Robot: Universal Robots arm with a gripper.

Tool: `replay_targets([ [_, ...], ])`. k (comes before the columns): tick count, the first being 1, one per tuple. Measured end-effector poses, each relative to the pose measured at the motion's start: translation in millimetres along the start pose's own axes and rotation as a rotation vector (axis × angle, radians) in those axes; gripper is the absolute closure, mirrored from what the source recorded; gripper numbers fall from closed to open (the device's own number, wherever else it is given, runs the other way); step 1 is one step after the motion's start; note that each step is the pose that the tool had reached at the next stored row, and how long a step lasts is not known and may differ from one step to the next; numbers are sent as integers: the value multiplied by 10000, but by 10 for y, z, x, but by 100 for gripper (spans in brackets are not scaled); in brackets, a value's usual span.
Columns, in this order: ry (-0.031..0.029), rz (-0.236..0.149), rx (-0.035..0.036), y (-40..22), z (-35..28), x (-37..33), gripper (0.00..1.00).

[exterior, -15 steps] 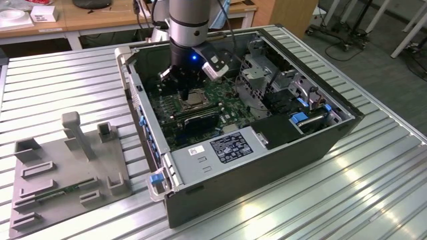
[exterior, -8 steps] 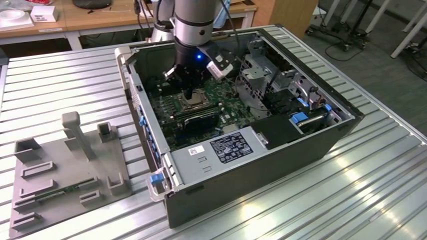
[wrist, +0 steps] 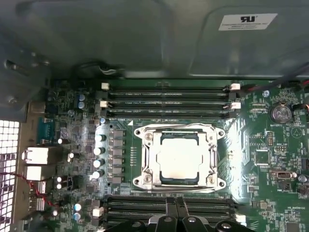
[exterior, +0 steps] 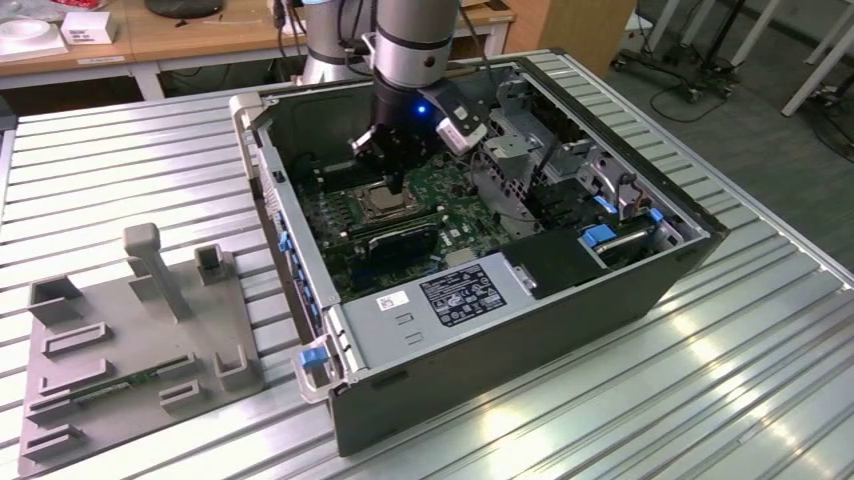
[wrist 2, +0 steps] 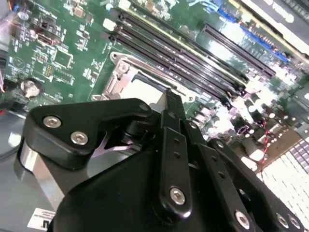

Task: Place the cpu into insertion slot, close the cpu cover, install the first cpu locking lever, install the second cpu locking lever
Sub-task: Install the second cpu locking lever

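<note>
My arm reaches down into the open computer case (exterior: 534, 300), and my pincer (exterior: 391, 180) hangs just above the insertion slot (exterior: 380, 205) on the green circuit board (exterior: 441, 185). The cpu (exterior: 383, 204) sits in that slot, its dull metal top showing inside the silver frame. The case lies on its side on the ribbed metal tabletop (exterior: 134, 170). At the exterior view's left, well apart from the case, a grey fixture plate (exterior: 127, 350) rests on the tabletop.
</note>
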State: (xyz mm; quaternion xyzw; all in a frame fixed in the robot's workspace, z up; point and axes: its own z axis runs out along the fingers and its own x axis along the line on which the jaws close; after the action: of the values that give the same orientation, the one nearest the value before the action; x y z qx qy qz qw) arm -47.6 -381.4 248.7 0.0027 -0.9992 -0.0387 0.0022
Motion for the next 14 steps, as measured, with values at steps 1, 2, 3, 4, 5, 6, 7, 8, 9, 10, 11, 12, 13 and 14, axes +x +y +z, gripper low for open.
replay_targets([
  [1, -1, 1, 0, 10, 1, 0, 89],
  [2, 0, 0, 0, 27, 2, -1, 89],
  [3, -1, 0, -1, 45, 4, -1, 89],
  [4, 0, 0, -1, 62, 5, -1, 89],
  [5, 0, -1, -1, 80, 7, -1, 89],
  [6, 1, 0, 0, 97, 7, -1, 89],
  [7, 0, 0, -4, 111, 9, -1, 89],
  [8, 0, 0, -13, 122, 10, -1, 89],
  [9, -1, 0, -23, 132, 13, -1, 89],
  [10, -1, 0, -31, 142, 15, -1, 89],
  [11, -1, 0, -35, 153, 18, -2, 89],
  [12, -1, -1, -38, 165, 21, -8, 89],
  [13, 0, -3, -39, 178, 23, -21, 89],
  [14, 0, -1, -39, 187, 24, -44, 89],
])
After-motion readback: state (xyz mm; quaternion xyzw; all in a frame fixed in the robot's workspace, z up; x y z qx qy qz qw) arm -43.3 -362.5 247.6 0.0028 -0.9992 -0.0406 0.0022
